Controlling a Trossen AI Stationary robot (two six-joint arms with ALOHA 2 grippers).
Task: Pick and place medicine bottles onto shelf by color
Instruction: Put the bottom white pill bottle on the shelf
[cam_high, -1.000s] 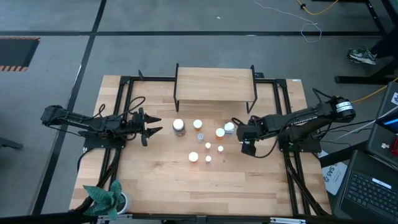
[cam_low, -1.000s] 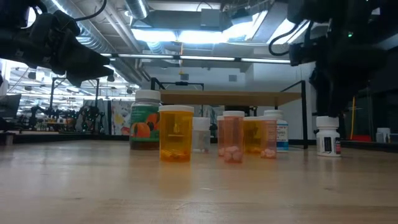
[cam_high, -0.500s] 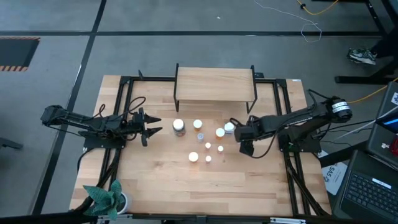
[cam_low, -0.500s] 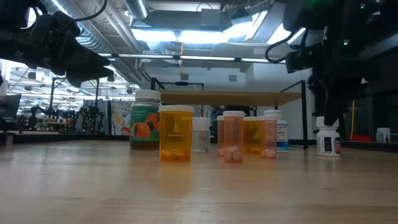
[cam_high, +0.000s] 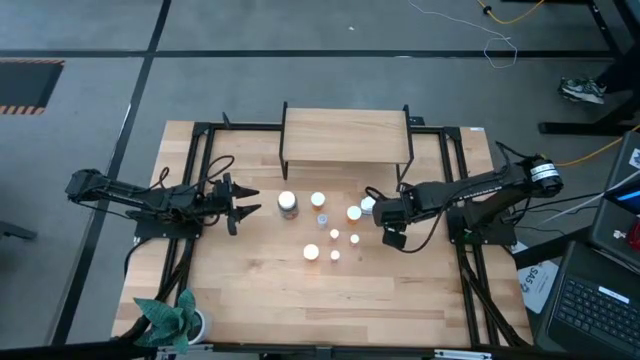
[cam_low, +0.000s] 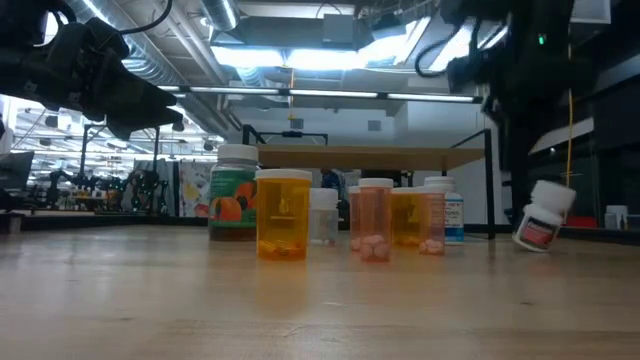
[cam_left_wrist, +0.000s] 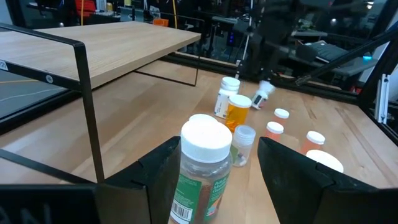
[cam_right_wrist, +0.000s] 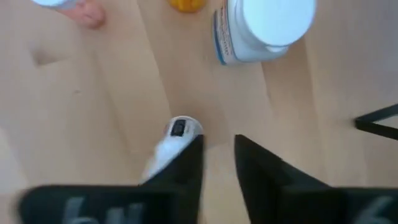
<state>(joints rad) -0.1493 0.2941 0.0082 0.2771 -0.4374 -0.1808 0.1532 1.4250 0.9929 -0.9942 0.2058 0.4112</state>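
Note:
Several white-capped medicine bottles (cam_high: 322, 218) stand in a cluster on the table in front of the shelf (cam_high: 345, 135). Orange ones (cam_low: 284, 228) show in the low view. The large green-labelled bottle (cam_left_wrist: 202, 168) stands just ahead of my open left gripper (cam_high: 250, 207), which touches nothing. At the cluster's right, my right gripper (cam_right_wrist: 217, 140) is shut with nothing between its fingers. A small white bottle (cam_right_wrist: 169, 146) lies tipped along the outer side of one finger (cam_right_wrist: 189, 163). In the low view this bottle (cam_low: 540, 218) leans with only its base edge on the table. My right gripper points down, and the small white bottle's side (cam_right_wrist: 177, 134) lies right beside the outer side of one finger. Whether they touch I cannot tell. The bottle is outside the shut fingers and tilted.
A white jar with a blue label (cam_right_wrist: 264, 28) stands close beyond the right gripper. The black frame rails (cam_high: 200, 180) run along both table sides. A potted plant (cam_high: 170, 318) sits at the near left corner. Bare wood (cam_high: 330, 300) lies toward the near edge.
My right gripper has shut from wide open and shifted slightly toward the table's left. The small white bottle, upright a second ago, has tipped over beside the fingers.

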